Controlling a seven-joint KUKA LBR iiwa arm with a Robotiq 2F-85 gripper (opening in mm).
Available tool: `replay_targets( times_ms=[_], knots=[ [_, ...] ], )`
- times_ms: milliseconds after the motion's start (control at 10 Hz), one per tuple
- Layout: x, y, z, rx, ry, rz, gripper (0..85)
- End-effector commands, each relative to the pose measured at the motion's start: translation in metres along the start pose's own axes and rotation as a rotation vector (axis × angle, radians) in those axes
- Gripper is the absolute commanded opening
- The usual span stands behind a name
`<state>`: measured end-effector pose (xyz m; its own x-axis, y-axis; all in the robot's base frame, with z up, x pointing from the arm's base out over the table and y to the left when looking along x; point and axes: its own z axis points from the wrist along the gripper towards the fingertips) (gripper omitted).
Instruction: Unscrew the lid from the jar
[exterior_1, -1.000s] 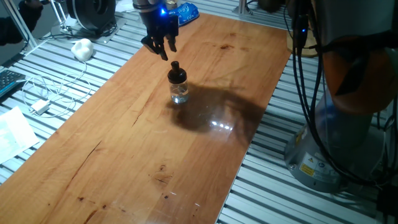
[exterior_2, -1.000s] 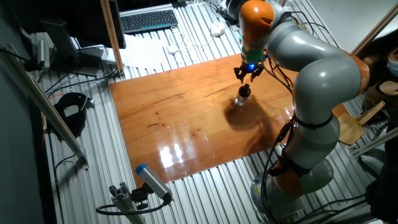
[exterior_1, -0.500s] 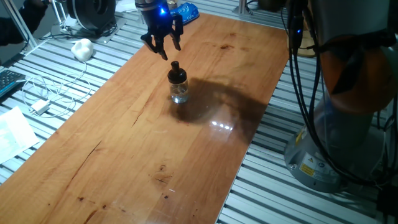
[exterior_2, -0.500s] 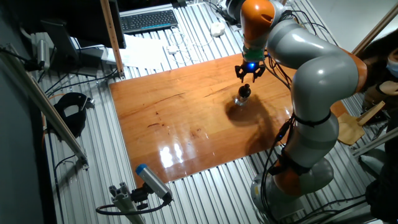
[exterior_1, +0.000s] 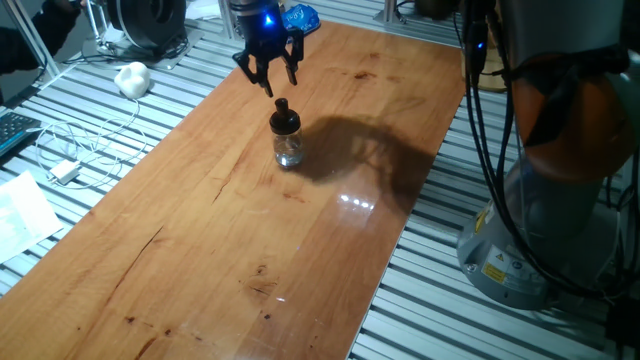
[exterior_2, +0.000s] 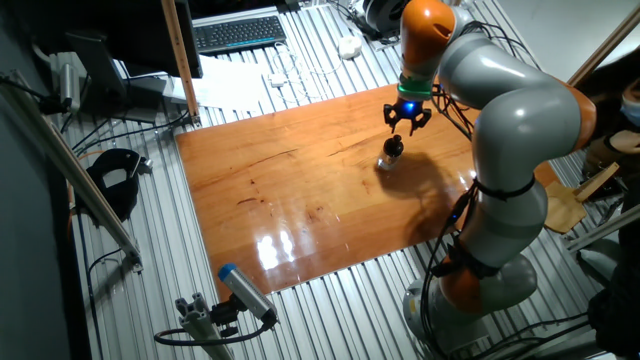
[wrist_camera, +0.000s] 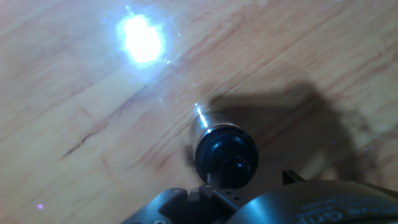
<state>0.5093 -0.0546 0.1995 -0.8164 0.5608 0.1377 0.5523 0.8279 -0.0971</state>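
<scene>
The small clear glass jar (exterior_1: 288, 148) stands upright on the wooden table (exterior_1: 230, 230), with the black lid (exterior_1: 284, 118) and its knob on top. My gripper (exterior_1: 271, 82) hangs just above and behind the lid, fingers open and empty, not touching it. In the other fixed view the gripper (exterior_2: 407, 122) is above the jar (exterior_2: 390, 155). In the hand view the lid (wrist_camera: 225, 155) shows from above near the bottom edge, by the hand's housing (wrist_camera: 261, 208); the fingertips do not show there.
A blue object (exterior_1: 298, 18) lies at the table's far edge behind the gripper. A white cable and adapter (exterior_1: 65, 170) and a white lump (exterior_1: 132, 78) lie on the slatted surface to the left. The robot base (exterior_1: 560, 150) stands at the right.
The gripper has barely moved and is still above the lid. The jar and lid have not moved.
</scene>
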Motion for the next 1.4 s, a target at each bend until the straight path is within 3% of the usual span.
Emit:
replay_targets(
  times_ms=[0, 200, 400, 1000, 1200, 1300],
  knots=[
    [0.0003, 0.0008, -0.0008, -0.001, 0.001, 0.007, 51.0],
    [0.0003, 0.0008, -0.0008, -0.017, -0.006, -0.013, 51.0],
    [0.0003, 0.0008, -0.0008, 0.011, -0.014, 0.006, 51.0],
    [0.0003, 0.0008, -0.0008, -0.005, -0.013, 0.01, 51.0],
    [0.0003, 0.0008, -0.0008, 0.012, -0.021, 0.043, 51.0],
    [0.0003, 0.0008, -0.0008, 0.005, -0.02, 0.062, 51.0]
  ],
)
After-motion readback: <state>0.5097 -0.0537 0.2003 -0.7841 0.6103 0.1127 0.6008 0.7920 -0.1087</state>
